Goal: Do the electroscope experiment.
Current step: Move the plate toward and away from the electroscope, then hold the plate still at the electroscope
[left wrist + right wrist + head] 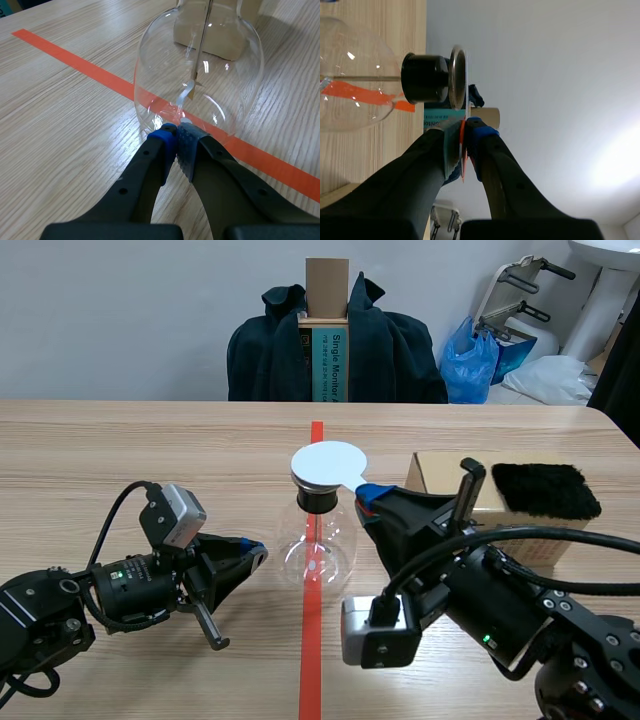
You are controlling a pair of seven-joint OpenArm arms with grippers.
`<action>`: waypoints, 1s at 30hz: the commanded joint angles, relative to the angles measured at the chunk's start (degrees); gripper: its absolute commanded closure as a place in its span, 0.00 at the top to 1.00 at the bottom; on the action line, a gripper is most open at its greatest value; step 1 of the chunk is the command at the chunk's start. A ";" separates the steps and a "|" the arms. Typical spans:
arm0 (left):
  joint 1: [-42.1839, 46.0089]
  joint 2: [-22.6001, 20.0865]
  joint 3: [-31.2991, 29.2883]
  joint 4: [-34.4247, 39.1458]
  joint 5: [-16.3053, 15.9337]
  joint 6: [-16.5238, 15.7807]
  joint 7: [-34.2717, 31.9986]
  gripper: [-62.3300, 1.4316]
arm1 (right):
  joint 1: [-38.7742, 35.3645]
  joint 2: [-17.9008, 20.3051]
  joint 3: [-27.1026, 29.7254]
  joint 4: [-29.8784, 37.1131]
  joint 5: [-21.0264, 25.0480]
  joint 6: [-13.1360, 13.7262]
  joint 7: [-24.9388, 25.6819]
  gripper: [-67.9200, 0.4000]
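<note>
The electroscope (318, 532), a glass flask with a metal disc (329, 464) on top, stands on the red tape line mid-table. The left gripper (176, 132), pinched shut on nothing, sits just left of it. The right gripper (461, 126) clamps a white round paddle by its handle, its disc over the flask's metal top. Further right, a cardboard box (430, 472) carries black fur (545, 490).

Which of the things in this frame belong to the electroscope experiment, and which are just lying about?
Job in hand:
- glass electroscope flask
- its metal top disc
- white round paddle, pinched in the right claw
- black fur pad, probably for rubbing
- left claw, shut at the flask's base

Lying about:
- cardboard box under the pad
- dark jacket
- blue plastic bag
</note>
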 commanded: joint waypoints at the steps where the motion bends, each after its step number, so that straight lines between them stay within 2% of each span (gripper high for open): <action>1: -0.50 0.28 -0.09 0.96 -0.33 0.09 -0.98 0.07 | 0.70 0.92 0.52 1.70 0.35 -0.83 0.61 0.02; 7: -0.50 0.28 -0.09 0.96 -0.33 0.09 -0.98 0.07 | 0.70 0.92 0.52 1.70 0.35 -0.83 2.32 0.02; 30: -0.50 0.28 -0.09 0.96 -0.33 0.09 -0.98 0.07 | 0.70 0.92 0.52 1.70 0.37 -0.83 2.25 0.02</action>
